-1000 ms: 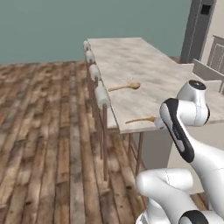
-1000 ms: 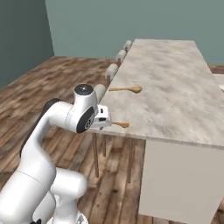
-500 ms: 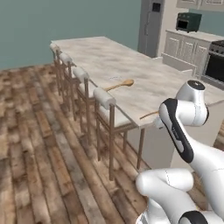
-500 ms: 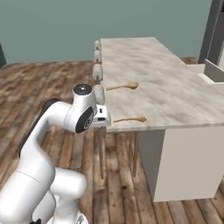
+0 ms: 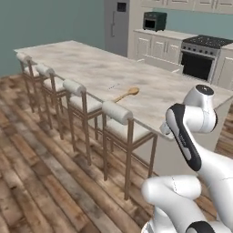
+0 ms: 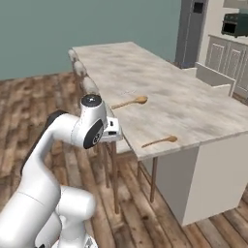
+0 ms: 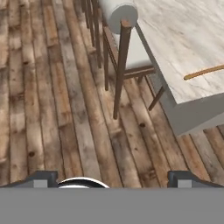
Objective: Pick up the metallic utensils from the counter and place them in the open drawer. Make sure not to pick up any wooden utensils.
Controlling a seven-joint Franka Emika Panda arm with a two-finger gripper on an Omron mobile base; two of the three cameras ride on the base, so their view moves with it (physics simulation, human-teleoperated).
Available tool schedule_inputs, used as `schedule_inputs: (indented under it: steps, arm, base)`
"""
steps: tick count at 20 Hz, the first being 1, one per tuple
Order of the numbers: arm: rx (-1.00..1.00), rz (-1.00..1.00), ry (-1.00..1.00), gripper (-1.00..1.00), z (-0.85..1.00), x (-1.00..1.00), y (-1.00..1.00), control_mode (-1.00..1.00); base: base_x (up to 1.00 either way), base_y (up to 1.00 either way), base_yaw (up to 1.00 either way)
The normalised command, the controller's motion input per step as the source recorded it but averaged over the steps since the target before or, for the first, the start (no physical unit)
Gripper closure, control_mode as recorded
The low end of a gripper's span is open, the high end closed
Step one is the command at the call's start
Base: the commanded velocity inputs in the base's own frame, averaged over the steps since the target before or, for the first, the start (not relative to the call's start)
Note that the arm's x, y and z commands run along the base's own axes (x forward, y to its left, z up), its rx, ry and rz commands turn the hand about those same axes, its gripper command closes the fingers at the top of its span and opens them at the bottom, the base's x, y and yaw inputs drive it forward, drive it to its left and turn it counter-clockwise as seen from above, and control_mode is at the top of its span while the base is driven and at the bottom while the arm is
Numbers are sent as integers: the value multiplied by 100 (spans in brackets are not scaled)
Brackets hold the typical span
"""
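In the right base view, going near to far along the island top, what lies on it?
Orange-brown wooden stick utensil near the front edge → tan wooden spoon → a faint thin silver utensil just beyond it.
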Motion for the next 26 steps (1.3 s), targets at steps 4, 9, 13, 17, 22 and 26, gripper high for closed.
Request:
schedule_inputs:
  steps: [4,9,13,17,22,26]
  arm:
    - [0,0,0,-100,0,0,0,100]
    - [0,0,0,-100,0,0,0,100]
    - [0,0,0,-100,0,0,0,100]
    - [0,0,0,-100,0,0,0,100]
    - [0,0,0,-100,0,0,0,100]
    - [0,0,0,-100,0,0,0,100]
  base:
    - [68,100,-46]
    - [49,100,-46]
    - [18,100,-45]
    - [19,100,-45]
    - [33,100,-43]
    - [54,100,-42]
